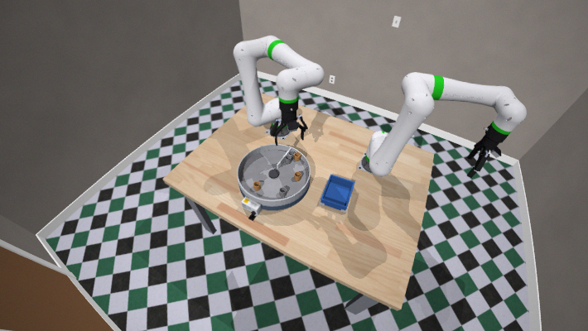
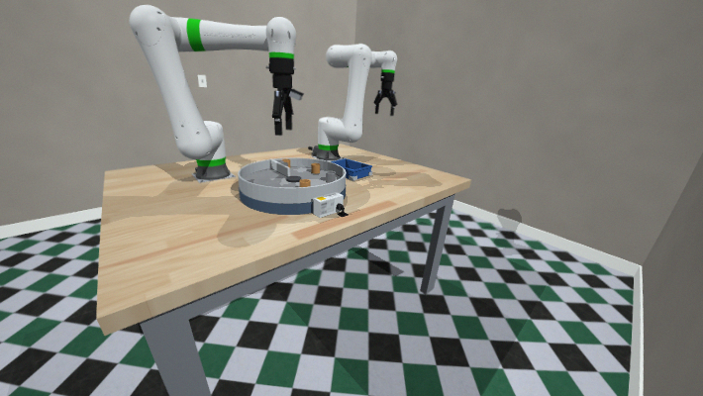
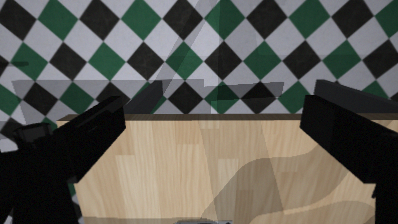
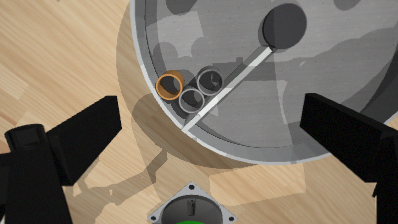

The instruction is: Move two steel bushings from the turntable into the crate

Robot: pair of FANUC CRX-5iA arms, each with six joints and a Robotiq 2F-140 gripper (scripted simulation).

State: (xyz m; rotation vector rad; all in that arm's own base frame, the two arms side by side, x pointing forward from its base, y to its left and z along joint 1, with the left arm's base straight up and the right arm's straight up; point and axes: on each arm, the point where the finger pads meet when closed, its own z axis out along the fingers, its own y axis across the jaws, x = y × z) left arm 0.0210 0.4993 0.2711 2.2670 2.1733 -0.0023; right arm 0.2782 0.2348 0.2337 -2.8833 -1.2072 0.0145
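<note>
The grey turntable (image 1: 265, 202) (image 2: 277, 194) (image 4: 270, 155) holds three steel bushings. Two steel bushings (image 1: 289, 158) (image 4: 191, 100) stand side by side at the divider, close to the rim; a third steel bushing (image 1: 282, 191) (image 2: 330, 176) stands near the front rim. Several copper-coloured bushings (image 1: 297, 176) (image 2: 315, 168) (image 4: 170, 87) stand there too, one beside the steel pair. The blue crate (image 1: 337, 192) (image 2: 357, 169) looks level and empty. My right gripper (image 1: 290, 140) (image 2: 283, 131) (image 4: 210, 111) is open and empty, above the turntable's back edge. My left gripper (image 1: 472, 165) (image 2: 385, 114) (image 3: 212, 112) is open and empty, high beyond the table's end.
The divider bar (image 1: 284, 158) (image 2: 280, 167) (image 4: 230, 90) runs from the dark hub (image 1: 273, 174) (image 4: 284, 26) to the rim. A white control box (image 1: 251, 205) (image 2: 327, 205) sits at the turntable's front. The left arm's base stands behind the crate.
</note>
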